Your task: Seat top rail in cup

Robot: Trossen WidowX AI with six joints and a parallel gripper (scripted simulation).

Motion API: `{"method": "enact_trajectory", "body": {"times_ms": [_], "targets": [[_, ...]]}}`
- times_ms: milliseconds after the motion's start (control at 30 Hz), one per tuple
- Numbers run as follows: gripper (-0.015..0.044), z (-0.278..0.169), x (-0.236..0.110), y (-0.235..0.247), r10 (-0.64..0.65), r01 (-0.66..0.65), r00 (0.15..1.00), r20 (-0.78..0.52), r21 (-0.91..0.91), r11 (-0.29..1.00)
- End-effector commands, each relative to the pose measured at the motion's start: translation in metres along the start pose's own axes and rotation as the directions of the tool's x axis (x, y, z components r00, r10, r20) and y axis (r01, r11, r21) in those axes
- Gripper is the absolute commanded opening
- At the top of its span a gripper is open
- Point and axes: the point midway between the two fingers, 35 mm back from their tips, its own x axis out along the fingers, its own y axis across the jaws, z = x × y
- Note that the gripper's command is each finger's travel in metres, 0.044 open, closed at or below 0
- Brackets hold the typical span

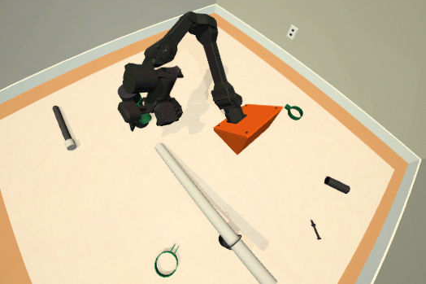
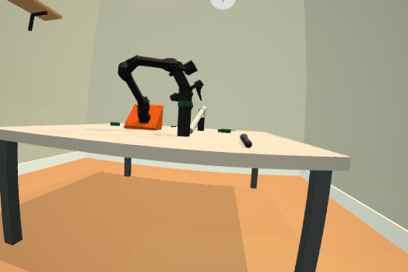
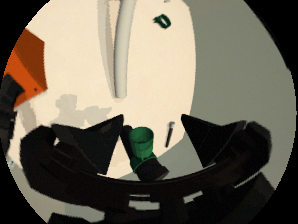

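Note:
The pale top rail (image 1: 195,193) (image 2: 198,117) (image 3: 124,36) lies slanted through the loop cap (image 1: 227,246). Its cut end (image 1: 161,149) rests on the table, apart from the big dark post (image 2: 184,121). The green brace band (image 2: 185,104) (image 1: 141,102) (image 3: 140,141) sits near the post's top. My gripper (image 1: 141,111) (image 2: 187,94) (image 3: 153,116) is open at the post top, with a finger on each side of the band. It is well away from the rail. I can make out the rail-end cup clearly under the gripper.
The arm's orange wedge base (image 1: 254,124) (image 2: 153,118) stands at the back. Loose parts lie about the table: a dark pipe with a pale tip (image 1: 63,127), two green rings (image 1: 167,264) (image 1: 293,112), a short dark cylinder (image 1: 336,185) (image 2: 246,140) and a small bolt (image 1: 315,229).

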Motion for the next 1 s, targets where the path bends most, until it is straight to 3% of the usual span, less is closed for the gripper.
{"method": "enact_trajectory", "body": {"times_ms": [0, 200, 433, 967], "targets": [[0.0440, 0.007, -0.003, -0.003, 0.005, -0.005, 1.000, 0.009, 0.095, 0.995], [0.0440, 0.040, -0.023, -0.017, 0.018, -0.031, 0.999, 0.032, 0.479, 0.877], [0.0440, 0.078, -0.050, -0.026, 0.023, -0.043, 0.999, 0.036, 0.823, 0.566], [0.0440, 0.121, -0.086, -0.030, 0.009, -0.016, 1.000, 0.015, 0.996, 0.091]]}}
